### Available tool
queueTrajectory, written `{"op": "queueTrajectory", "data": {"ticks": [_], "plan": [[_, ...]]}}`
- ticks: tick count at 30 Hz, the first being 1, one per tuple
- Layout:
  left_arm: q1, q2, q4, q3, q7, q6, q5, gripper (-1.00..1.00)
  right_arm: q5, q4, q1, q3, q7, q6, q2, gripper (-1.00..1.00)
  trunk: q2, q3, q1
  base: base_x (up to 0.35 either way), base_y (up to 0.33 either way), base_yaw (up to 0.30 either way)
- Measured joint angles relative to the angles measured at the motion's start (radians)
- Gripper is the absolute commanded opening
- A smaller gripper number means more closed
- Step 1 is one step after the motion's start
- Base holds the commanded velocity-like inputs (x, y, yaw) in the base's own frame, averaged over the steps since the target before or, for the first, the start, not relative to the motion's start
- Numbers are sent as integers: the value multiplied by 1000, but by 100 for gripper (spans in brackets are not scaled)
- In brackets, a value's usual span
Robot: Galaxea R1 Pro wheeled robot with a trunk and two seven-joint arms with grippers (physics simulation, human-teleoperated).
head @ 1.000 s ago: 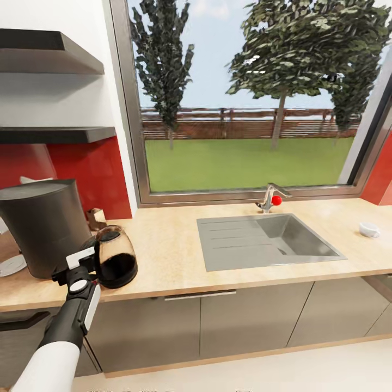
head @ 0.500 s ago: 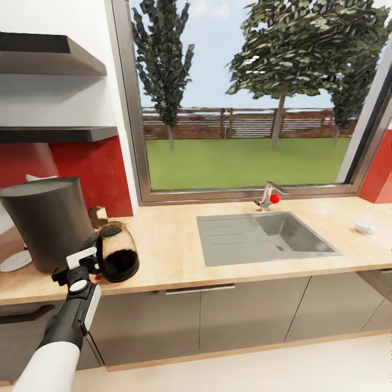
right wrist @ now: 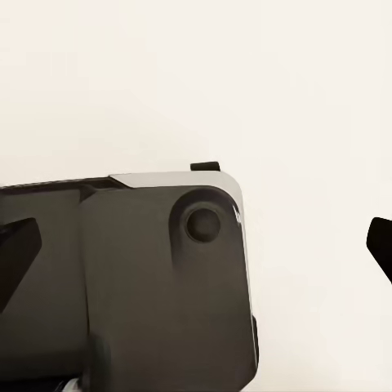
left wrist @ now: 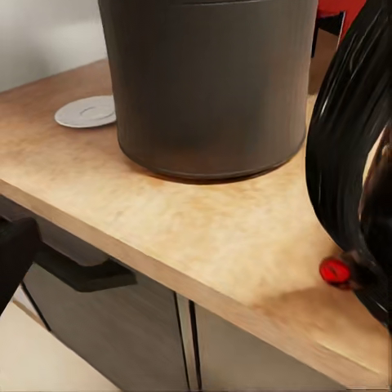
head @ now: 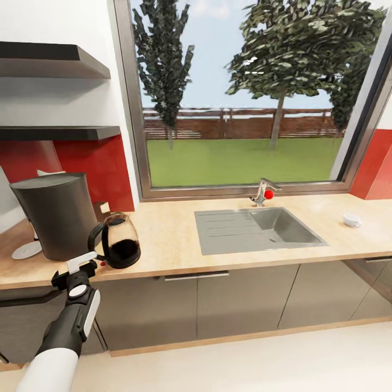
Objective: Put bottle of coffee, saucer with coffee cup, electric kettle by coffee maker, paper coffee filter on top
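The dark coffee maker (head: 51, 220) (left wrist: 208, 82) stands at the left of the kitchen countertop (head: 169, 245). The glass electric kettle (head: 121, 242) (left wrist: 355, 163) sits just right of it, its red switch (left wrist: 333, 270) facing me. A white saucer (head: 26, 250) (left wrist: 86, 111) lies left of the coffee maker. Behind the kettle peeks the bottle of coffee (head: 101, 209). A white paper coffee filter (head: 48, 173) shows behind the coffee maker's lid. The coffee cup (head: 352, 220) rests far right. My left gripper (head: 81, 265) hangs open at the counter's front edge, just short of the kettle's handle. My right gripper (right wrist: 196, 245) is open, holding nothing.
A grey sink (head: 256, 228) with a faucet (head: 262, 194) is set into the counter's middle under a big window. The black kitchen shelf (head: 60, 132) and a thicker slab (head: 51, 59) hang above the coffee maker. Grey cabinet fronts (head: 234, 302) run below.
The whole view has shifted as the camera drew back. My left gripper has come away from the kettle's handle toward the counter edge. The kettle stays beside the coffee maker.
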Motion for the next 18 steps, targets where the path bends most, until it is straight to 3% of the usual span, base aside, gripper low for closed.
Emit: {"op": "queueTrajectory", "data": {"ticks": [7,9,14,18], "plan": [[65,1,-14,-4,-23,-8,0,100,0,0,0,0,0,0,0,100,0,0,0,-3,0,0],[96,3,-25,-3,-64,-35,0,100,0,0,0,0,0,0,0,100,0,0,0,0,0,0],[212,8,-126,21,-235,-142,0,100,0,0,0,-1,0,0,0,100,0,0,0,0,0,0],[288,7,-218,53,-295,-164,3,100,0,-1,0,-1,-1,0,0,100,0,0,0,0,0,0]]}}
